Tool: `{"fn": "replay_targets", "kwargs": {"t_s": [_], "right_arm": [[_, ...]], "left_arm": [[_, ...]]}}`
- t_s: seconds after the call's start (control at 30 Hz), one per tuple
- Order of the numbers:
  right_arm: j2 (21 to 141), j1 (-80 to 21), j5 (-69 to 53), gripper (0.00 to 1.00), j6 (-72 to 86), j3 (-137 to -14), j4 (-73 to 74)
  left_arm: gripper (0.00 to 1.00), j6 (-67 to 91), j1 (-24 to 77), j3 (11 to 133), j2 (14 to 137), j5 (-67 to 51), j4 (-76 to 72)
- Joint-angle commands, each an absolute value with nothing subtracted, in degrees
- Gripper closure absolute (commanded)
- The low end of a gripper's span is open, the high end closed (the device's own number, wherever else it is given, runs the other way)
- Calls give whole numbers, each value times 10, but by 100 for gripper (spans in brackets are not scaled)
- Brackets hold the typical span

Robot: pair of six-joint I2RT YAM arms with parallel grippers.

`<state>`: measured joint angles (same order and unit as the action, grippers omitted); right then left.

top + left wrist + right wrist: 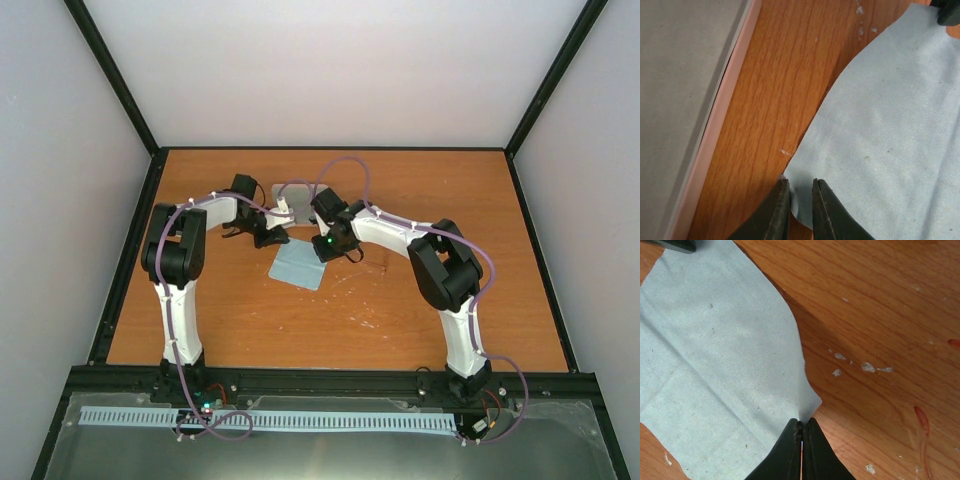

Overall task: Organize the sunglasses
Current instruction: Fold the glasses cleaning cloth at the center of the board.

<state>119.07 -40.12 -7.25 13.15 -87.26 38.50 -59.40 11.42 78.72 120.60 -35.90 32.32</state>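
The light blue cloth [298, 265] lies on the wood between both arms. My right gripper [801, 432] is shut on one corner of the cloth [720, 365]; it also shows in the top view [322, 250]. My left gripper [801, 200] is narrowly open, its jaws straddling another corner of the cloth [880, 125]; it also shows in the top view [275, 241]. Two slim reddish-orange strips [922, 430] at the right wrist view's right edge look like the sunglasses' arms. The rest of them is out of view.
The pale pink-grey case [288, 193] lies just behind the grippers. It fills the left side of the left wrist view [680, 100], close to the cloth. White flecks dot the wood [867, 367]. Black frame rails edge the table [130, 250].
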Motion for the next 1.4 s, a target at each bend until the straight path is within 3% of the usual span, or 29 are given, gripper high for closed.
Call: {"fn": "replay_targets", "kwargs": {"t_s": [0.0, 0.27, 1.37], "right_arm": [[1169, -398, -72, 97, 135, -866, 375], [1163, -398, -71, 97, 140, -857, 368], [1126, -398, -114, 97, 133, -809, 328]], "left_arm": [[85, -602, 125, 764, 1215, -348, 335], [99, -600, 126, 763, 1205, -347, 336], [99, -567, 110, 735, 1114, -411, 343]]}}
